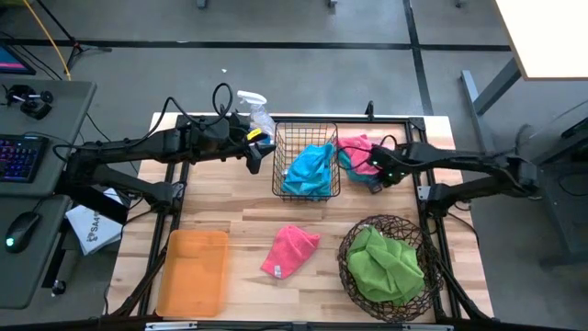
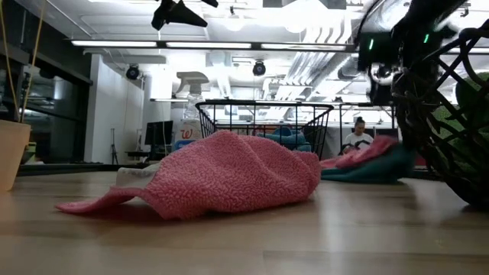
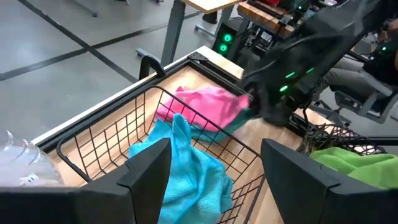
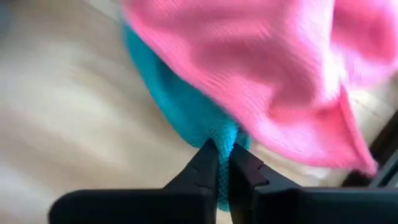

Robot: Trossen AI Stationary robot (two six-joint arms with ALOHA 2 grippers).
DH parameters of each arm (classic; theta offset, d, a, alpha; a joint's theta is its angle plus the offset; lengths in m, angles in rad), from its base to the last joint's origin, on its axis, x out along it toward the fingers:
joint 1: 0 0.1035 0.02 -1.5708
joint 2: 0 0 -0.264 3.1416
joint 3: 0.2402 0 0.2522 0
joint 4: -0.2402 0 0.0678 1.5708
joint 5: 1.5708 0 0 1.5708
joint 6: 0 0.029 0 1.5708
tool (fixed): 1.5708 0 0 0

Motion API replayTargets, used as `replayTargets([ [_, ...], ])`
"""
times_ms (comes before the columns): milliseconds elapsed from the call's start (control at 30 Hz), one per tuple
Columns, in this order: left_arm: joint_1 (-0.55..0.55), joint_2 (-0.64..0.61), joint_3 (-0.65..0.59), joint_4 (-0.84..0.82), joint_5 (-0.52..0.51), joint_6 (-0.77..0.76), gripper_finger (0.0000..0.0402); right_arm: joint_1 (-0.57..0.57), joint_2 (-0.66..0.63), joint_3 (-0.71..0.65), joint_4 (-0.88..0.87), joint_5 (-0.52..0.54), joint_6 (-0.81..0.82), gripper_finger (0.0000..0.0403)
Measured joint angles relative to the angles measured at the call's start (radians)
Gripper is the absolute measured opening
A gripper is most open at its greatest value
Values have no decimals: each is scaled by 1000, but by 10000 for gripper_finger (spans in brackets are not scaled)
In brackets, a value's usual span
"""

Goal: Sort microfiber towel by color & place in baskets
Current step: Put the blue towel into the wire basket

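A black wire basket (image 1: 306, 138) at the table's far middle holds one teal towel (image 1: 310, 170). Just right of it a pink towel (image 1: 356, 147) lies on top of another teal towel (image 1: 352, 166). My right gripper (image 1: 378, 171) is at that pile's right side, shut on the teal towel (image 4: 186, 118). My left gripper (image 1: 255, 153) hovers open at the wire basket's left side (image 3: 214, 180), touching nothing. A second pink towel (image 1: 290, 250) lies flat at the near middle. The round woven basket (image 1: 356, 241) holds a green towel (image 1: 386, 262). My right gripper pinches a bunched fold at the teal towel's edge (image 4: 225, 138) between its two fingertips (image 4: 205, 163), coming from the table's right and slanting down. The pink towel (image 4: 280, 68) drapes over the teal one just beyond the pinch. The pile's underside (image 2: 367, 174) lies on the table.
An orange tray (image 1: 193, 271) sits at the near left corner. A clear spray bottle (image 1: 255, 110) stands at the far edge, left of the wire basket, close to my left arm. Bare wood shows between the tray and the near pink towel. A person (image 2: 356, 137) sits beyond the table.
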Motion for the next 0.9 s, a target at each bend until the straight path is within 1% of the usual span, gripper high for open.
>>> replayTargets([
  [67,0,0,0,0,0,14,235,34,-66,74,-48,-1,14,5],
  [133,0,0,0,0,0,31,235,54,-133,162,-101,-1,32,8],
  [267,0,0,0,0,-1,65,235,62,-225,351,-160,54,35,3],
  [367,0,0,0,0,-1,68,235,62,-259,479,-167,75,18,3],
  [533,1,0,0,0,-8,102,235,62,-263,653,-157,77,-49,2],
  [600,1,0,0,0,-8,102,235,62,-262,693,-107,88,-71,2],
  [700,1,0,0,13,-8,119,235,62,-250,708,23,69,-94,1],
  [800,-4,0,0,71,-3,180,235,62,-210,707,184,14,-124,1],
  [900,-16,-15,0,161,18,265,235,77,-136,706,353,-58,-162,1],
])
